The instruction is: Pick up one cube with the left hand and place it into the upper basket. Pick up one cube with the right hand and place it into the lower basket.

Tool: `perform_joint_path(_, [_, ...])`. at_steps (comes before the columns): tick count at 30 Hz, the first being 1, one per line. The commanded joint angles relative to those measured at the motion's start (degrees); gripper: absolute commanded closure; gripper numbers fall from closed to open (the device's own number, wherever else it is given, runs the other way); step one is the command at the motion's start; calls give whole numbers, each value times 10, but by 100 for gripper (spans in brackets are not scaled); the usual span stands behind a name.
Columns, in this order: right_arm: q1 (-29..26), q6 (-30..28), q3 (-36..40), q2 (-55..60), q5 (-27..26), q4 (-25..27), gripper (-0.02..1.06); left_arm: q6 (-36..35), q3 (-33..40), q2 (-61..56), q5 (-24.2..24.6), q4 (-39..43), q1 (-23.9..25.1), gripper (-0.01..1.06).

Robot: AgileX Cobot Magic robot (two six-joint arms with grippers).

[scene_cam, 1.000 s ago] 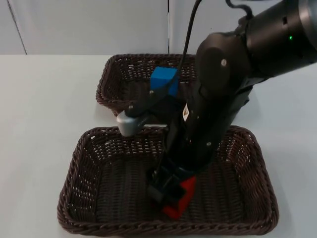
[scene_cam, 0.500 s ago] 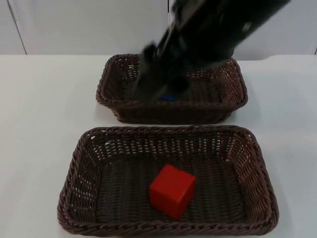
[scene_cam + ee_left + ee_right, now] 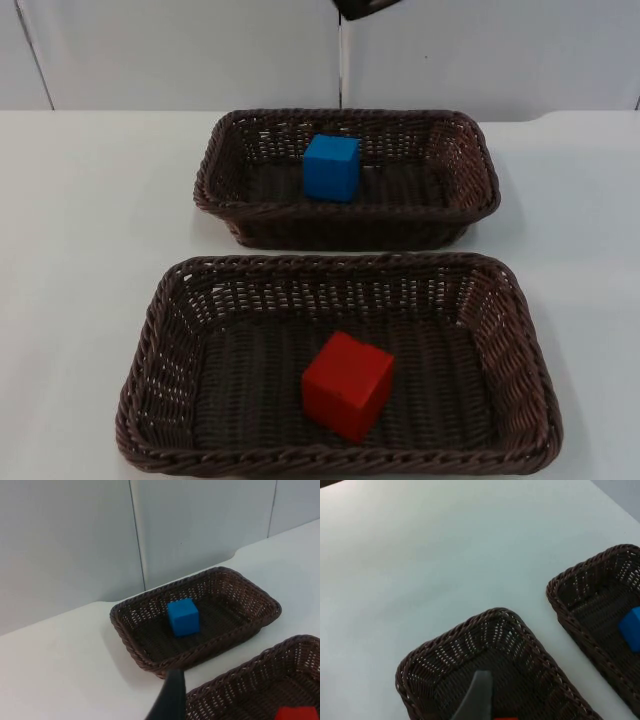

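A blue cube (image 3: 332, 167) rests inside the upper wicker basket (image 3: 345, 116), left of its middle. A red cube (image 3: 347, 385) lies in the lower wicker basket (image 3: 340, 264), near the front wall. Neither cube is held. My left gripper (image 3: 169, 700) hangs high above the table, looking down on the blue cube (image 3: 183, 617) and the upper basket (image 3: 120, 625). My right gripper (image 3: 476, 696) is raised over a corner of the lower basket (image 3: 470, 625), with a sliver of the red cube (image 3: 506, 718) beneath it.
White table top (image 3: 90, 220) lies bare on both sides of the baskets. A grey partition wall (image 3: 180, 50) closes the back. A dark piece of an arm (image 3: 365, 8) pokes in at the upper edge of the top view.
The right arm let go of the red cube in the lower basket, then lifted up and back out of the top view. The blue cube stays where it was.
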Motion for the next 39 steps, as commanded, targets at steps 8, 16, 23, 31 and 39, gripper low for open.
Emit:
perform_joint_path(8, [4,-3,62,-76,-25,3,26,-4,3,-3,0,-6,-1,28])
perform_joint_path(16, [4,-3,112,-145,-34,3,26,-4,3,-10,20,-10,-1,28])
perform_joint_path(23, [4,5,181,-222,-54,1,26,-4,3,-63,84,-10,-1,28])
perform_joint_path(31, [4,8,248,-302,-60,0,26,-5,3,-150,121,-11,-1,28])
perform_joint_path(39, [4,25,291,-376,-58,1,26,-5,3,-199,188,-20,-1,28])
